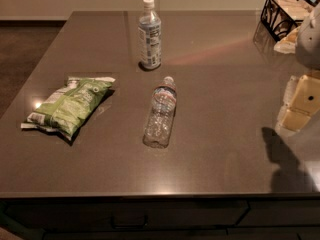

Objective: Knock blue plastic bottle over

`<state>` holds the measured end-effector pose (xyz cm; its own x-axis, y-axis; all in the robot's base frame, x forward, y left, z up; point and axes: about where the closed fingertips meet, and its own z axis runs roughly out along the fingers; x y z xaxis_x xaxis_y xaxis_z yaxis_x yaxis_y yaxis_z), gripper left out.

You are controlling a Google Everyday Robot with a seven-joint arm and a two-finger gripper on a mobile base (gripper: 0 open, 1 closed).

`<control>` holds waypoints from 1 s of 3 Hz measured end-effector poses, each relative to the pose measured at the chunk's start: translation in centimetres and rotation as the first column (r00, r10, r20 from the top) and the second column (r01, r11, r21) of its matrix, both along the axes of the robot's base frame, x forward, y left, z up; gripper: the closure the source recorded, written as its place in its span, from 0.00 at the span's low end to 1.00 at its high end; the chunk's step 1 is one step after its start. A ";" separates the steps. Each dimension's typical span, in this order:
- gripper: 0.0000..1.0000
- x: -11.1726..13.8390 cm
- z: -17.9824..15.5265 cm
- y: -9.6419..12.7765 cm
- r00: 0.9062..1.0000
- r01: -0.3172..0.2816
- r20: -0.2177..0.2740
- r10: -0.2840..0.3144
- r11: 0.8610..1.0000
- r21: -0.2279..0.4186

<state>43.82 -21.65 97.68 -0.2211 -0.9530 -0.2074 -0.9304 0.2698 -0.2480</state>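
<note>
Blue plastic bottle with white cap (150, 39): upright, upper centre of dark brown worktop (225, 159).
Clear ribbed bottle (161, 115): lying flat, centre.
Gripper (300, 104): right edge, mid-height, well apart; released.

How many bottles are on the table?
2. The blue plastic bottle stands upright at the back; the clear bottle lies near the centre. The gripper is at the picture's right edge.

**Colours on a dark worktop**

The worktop (225, 154) is glossy grey-brown. The blue plastic bottle (150, 36) has a white cap and a pale blue-and-white label with dark print. The snack bag (70, 106) is green and white. The gripper (298, 106), at the right edge, is cream-yellow.
</note>
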 end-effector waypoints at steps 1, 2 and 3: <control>0.00 0.0 0.0 0.0 1.000 0.000 0.000 0.000 1.000 0.000; 0.00 1.9 0.3 1.5 1.000 -0.006 0.000 0.006 0.999 0.036; 0.00 6.8 0.0 4.6 0.998 0.046 0.028 -0.050 0.991 0.124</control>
